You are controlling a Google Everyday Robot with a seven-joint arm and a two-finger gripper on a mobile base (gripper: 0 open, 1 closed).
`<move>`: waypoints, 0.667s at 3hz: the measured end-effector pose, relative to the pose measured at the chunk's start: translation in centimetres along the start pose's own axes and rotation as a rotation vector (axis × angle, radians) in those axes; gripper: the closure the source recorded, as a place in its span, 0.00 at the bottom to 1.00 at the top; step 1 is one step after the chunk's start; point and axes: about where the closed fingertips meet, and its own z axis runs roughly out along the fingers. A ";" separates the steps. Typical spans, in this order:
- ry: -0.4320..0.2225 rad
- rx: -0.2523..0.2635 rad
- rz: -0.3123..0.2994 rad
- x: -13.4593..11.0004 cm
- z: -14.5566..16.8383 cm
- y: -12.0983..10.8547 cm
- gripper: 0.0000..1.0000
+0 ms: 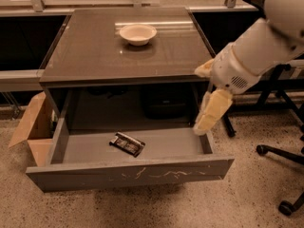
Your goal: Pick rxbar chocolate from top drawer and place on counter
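Observation:
The rxbar chocolate point(127, 143) is a dark flat bar with pale markings. It lies on the floor of the top drawer point(133, 173), left of the middle. The drawer is pulled fully out and has a scratched front panel. The counter point(95, 51) is the glossy grey-brown tabletop above it. My gripper point(206, 119) hangs from the white arm point(256, 51) over the drawer's right rear corner, pointing down. It is well to the right of the bar and not touching it. It holds nothing that I can see.
A cream round bowl point(137, 33) stands at the back of the counter. An open cardboard box point(33, 127) sits on the floor left of the drawer. Black chair legs with castors point(280, 151) stand on the right. A window ledge rail point(95, 4) runs behind.

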 end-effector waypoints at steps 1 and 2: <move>-0.126 -0.057 0.038 -1.7 4.4 -0.1 0.00; -0.126 -0.057 0.038 -1.7 4.4 -0.1 0.00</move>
